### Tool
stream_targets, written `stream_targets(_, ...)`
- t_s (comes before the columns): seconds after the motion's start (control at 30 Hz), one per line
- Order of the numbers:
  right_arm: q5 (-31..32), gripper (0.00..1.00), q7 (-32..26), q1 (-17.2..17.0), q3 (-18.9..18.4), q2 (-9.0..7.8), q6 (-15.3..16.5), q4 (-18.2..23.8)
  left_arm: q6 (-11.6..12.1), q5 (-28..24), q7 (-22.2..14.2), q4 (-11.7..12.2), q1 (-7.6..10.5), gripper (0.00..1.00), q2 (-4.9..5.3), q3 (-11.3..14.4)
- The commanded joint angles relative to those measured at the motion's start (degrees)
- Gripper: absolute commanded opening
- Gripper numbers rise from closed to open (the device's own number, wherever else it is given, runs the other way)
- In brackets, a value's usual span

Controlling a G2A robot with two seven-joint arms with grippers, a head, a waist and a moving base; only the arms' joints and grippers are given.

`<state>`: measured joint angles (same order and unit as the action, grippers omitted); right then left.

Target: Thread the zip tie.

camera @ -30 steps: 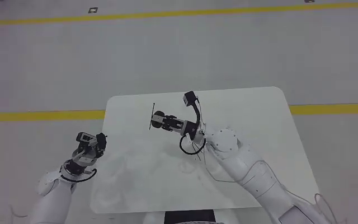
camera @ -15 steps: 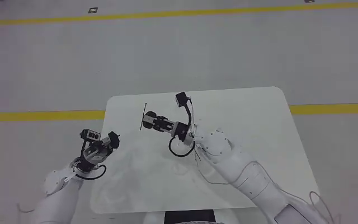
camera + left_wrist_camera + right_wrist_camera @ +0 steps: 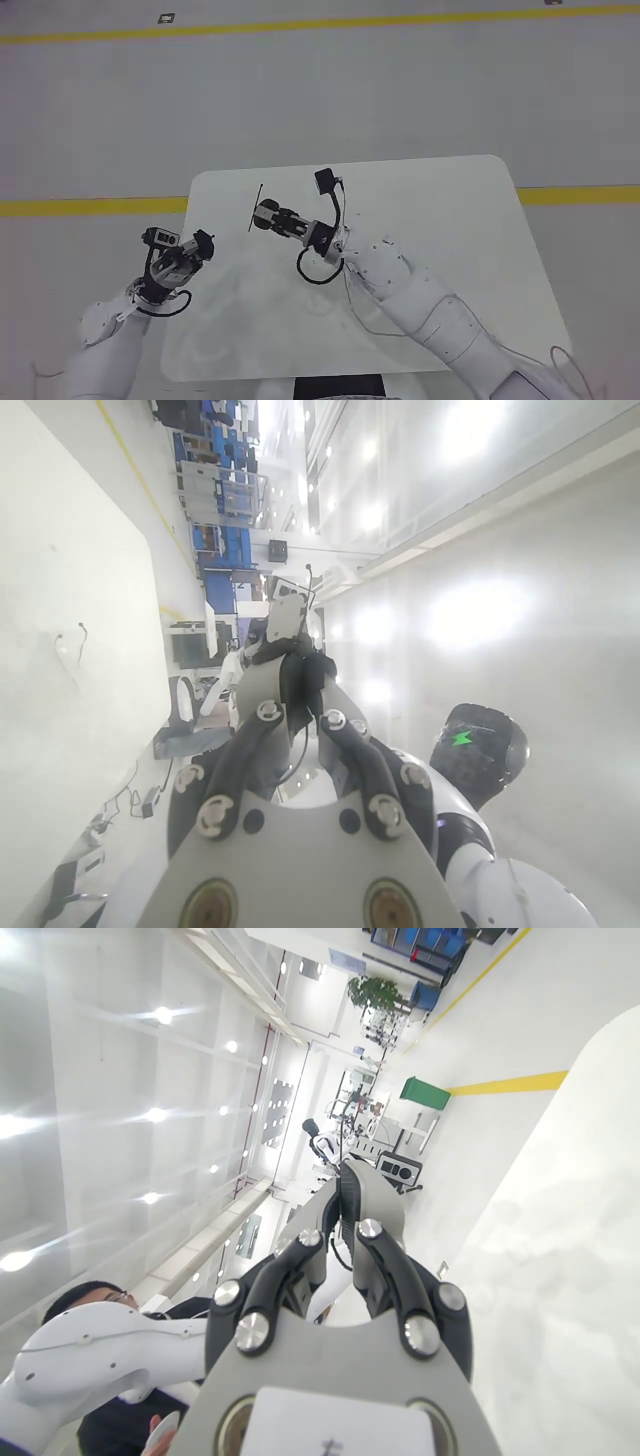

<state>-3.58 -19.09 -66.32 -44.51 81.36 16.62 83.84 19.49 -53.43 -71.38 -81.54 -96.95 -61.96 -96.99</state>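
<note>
Right gripper (image 3: 266, 215) is pinching the thin black plastic zip tie (image 3: 255, 207) above the far-left part of the white rounded table (image 3: 450, 200). Left gripper (image 3: 197, 248), fingers pressed together, hangs at the table's left edge, well apart. Nothing looks threaded yet, so bringing the ends together remains. The right wrist view shows the pinch; the top view shows the gap.

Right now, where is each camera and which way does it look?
Top view: above the arms, looking down at the table; both arms show.
Left wrist view: on that wrist, facing past the left end effector.
Right wrist view: on that wrist, facing past the right end effector.
Shared: top and right wrist views show the zip tie.
</note>
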Motion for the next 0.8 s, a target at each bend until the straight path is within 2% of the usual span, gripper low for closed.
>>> stream_targets(0.0, 1.69, 0.0, 3.73, -0.65, 0.63, 0.34, 0.18, 0.44, -0.01, 2.65, -2.04, -0.08, 0.77, 0.0, -0.84, -1.57)
stream_targets(0.07, 2.97, 0.0, 6.53, -1.1, 1.15, 0.66, 0.33, 0.61, -0.01, 4.33, -3.82, 0.64, 1.48, 0.0, -1.85, -2.71)
stream_targets(0.2, 5.83, 0.0, 11.84, -1.48, 2.19, 1.43, 0.75, 0.2, -0.01, 7.77, -7.79, 2.56, 3.62, 0.0, -4.54, -5.56)
stream_targets(0.43, 9.31, 0.0, 16.61, -1.1, 3.16, 2.51, 2.7, -2.05, -0.01, 13.35, -8.26, 3.66, 6.27, 0.0, -8.63, -8.42)
stream_targets(0.77, 9.3, 0.0, 16.37, -0.9, 3.2, 2.64, 2.86, -2.43, -0.01, 13.35, -8.26, 3.66, 6.27, 0.0, -8.63, -8.42)
